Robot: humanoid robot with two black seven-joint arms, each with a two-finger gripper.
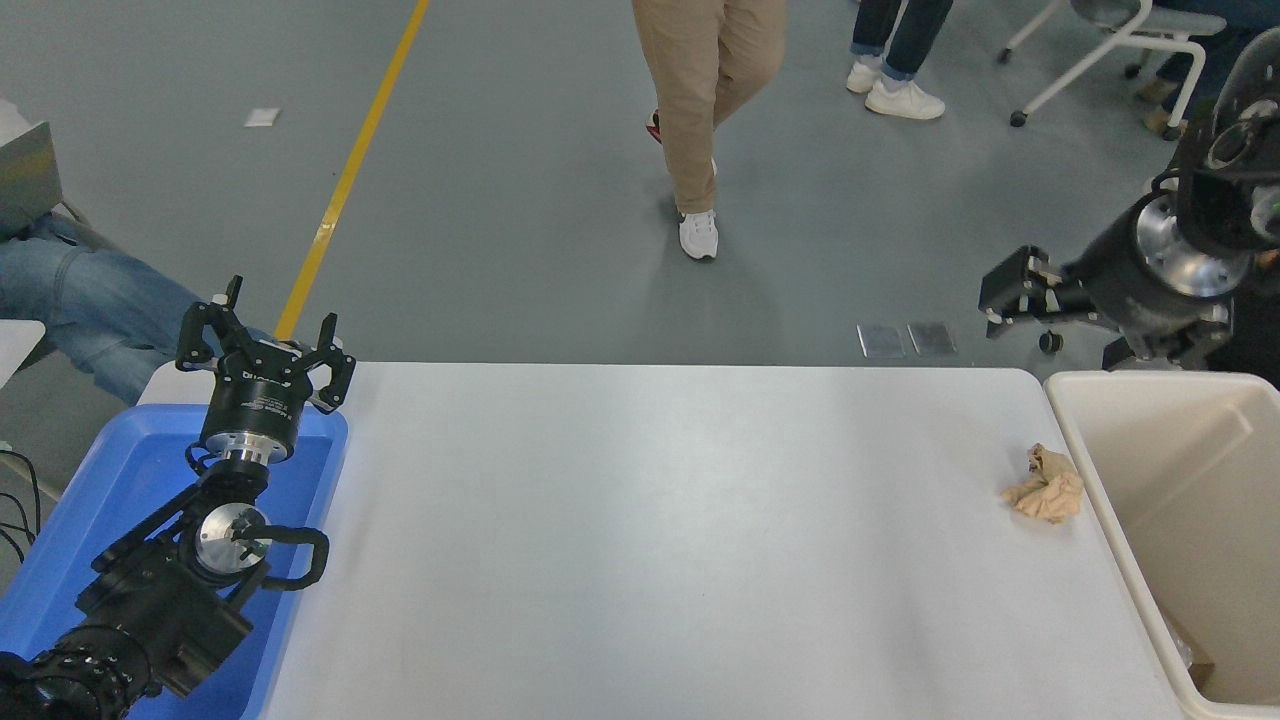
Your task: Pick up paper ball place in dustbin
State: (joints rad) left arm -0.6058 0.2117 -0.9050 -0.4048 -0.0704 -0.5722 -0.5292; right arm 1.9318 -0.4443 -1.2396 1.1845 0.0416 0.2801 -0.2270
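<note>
The paper ball [1046, 486], a wrinkled tan wad, lies on the white table [660, 540] near its right edge, just left of the dustbin. The dustbin [1100, 480] is a large cream bin standing against the table's right side. My right gripper [1060, 325] is open and empty, held high beyond the table's far right corner, well above and behind the ball. My left gripper [265, 345] is open and parked at the lower left over a blue tray.
A shallow blue tray [120, 480] sits at the table's left end under the left arm. A person in tan trousers [705, 100] walks on the floor beyond the table. Other people's legs and a chair [1110, 50] are at the top right.
</note>
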